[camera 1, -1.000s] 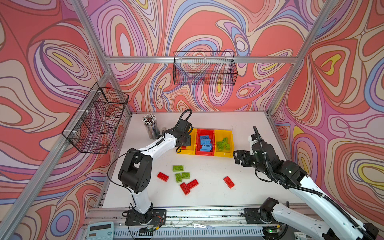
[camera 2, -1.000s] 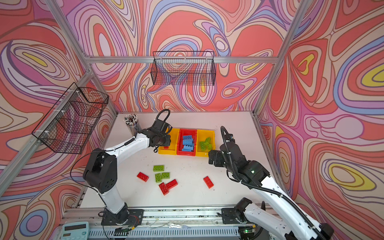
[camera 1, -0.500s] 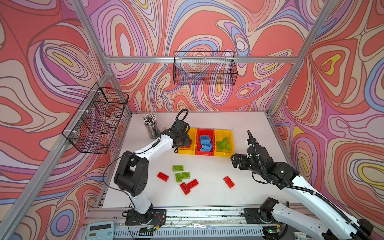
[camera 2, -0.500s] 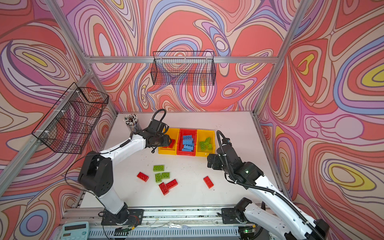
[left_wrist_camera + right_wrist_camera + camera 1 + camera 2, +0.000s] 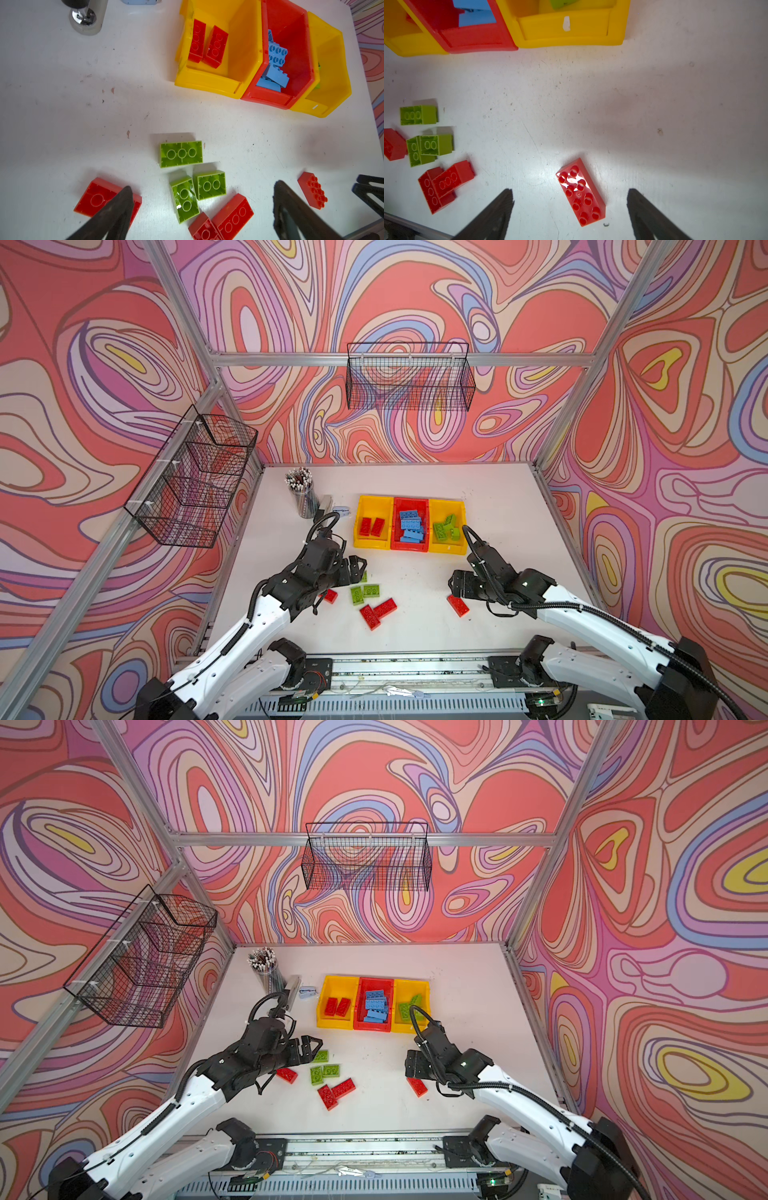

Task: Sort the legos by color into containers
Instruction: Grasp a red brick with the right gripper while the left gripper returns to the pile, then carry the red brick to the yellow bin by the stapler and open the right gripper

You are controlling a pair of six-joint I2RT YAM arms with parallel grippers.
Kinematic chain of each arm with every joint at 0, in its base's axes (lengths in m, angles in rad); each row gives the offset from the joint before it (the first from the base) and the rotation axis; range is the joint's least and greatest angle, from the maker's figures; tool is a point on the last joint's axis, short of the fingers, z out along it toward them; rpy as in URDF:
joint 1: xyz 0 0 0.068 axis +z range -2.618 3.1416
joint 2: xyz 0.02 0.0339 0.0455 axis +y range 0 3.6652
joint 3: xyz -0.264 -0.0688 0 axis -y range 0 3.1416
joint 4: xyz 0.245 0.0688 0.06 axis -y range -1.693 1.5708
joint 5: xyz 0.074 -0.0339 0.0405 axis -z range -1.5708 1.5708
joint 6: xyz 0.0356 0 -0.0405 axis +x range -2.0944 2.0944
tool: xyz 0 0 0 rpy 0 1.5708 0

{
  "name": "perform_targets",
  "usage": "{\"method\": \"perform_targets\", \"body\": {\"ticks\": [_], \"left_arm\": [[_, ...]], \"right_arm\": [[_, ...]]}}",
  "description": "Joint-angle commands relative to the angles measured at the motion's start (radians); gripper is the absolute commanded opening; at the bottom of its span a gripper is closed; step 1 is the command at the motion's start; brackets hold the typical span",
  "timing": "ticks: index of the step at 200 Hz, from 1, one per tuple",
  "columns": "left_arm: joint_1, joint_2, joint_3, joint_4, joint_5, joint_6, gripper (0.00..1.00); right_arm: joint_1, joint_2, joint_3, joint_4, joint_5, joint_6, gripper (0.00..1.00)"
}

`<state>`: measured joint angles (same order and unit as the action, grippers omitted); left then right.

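Legos [image 5: 371, 591] are split between three joined bins [image 5: 372, 1026] and the bench [image 5: 415, 639], as we see in both top views. In the left yellow bin [image 5: 374, 501] we find two red bricks [image 5: 371, 526] side by side. The red bin [image 5: 410, 502] in the middle holds a heap of blue bricks [image 5: 411, 524], and the right yellow bin [image 5: 448, 547] holds green bricks [image 5: 445, 526]. Loose on the bench, in front of the bins, we count three greens [image 5: 181, 153] close together, studs down, and beside them two reds [image 5: 232, 214] touching at an angle. Another red [image 5: 97, 197] lies partly behind a finger [image 5: 116, 207] in the left wrist view. A lone red [image 5: 580, 192] lies studs up, well apart from that cluster. Our left tool [image 5: 203, 186] is spread wide above the cluster and grips nothing. Our right tool [image 5: 570, 191] is also spread wide, a finger on either side of the lone red with bare bench showing between; it grips nothing.
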<state>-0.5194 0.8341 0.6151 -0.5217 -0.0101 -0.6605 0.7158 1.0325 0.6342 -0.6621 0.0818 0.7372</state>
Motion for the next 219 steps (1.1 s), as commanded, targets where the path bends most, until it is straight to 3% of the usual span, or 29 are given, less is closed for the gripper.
{"method": "perform_targets", "body": {"ticks": [1, 31, 82, 114, 160, 219], "left_arm": [[-0.005, -0.088, -0.056, -0.05, -0.004, -0.091, 0.95], [-0.005, -0.147, -0.089, -0.082, -0.009, -0.122, 0.95], [-0.005, -0.195, -0.152, -0.082, 0.009, -0.139, 0.95], [-0.006, -0.215, -0.172, -0.084, 0.011, -0.154, 0.95], [-0.006, -0.245, -0.172, -0.12, 0.024, -0.175, 0.95], [-0.005, -0.292, -0.168, -0.178, 0.012, -0.203, 0.95]], "right_arm": [[0.072, 0.064, -0.014, 0.036, 0.051, 0.072, 0.84], [0.158, 0.173, 0.006, 0.032, 0.118, 0.101, 0.72], [0.182, 0.21, -0.012, 0.01, 0.193, 0.12, 0.68], [0.182, 0.256, -0.034, 0.054, 0.165, 0.101, 0.51], [0.185, 0.323, -0.03, 0.116, 0.126, 0.077, 0.33], [0.183, 0.315, 0.181, 0.082, 0.181, 0.003, 0.29]]}}
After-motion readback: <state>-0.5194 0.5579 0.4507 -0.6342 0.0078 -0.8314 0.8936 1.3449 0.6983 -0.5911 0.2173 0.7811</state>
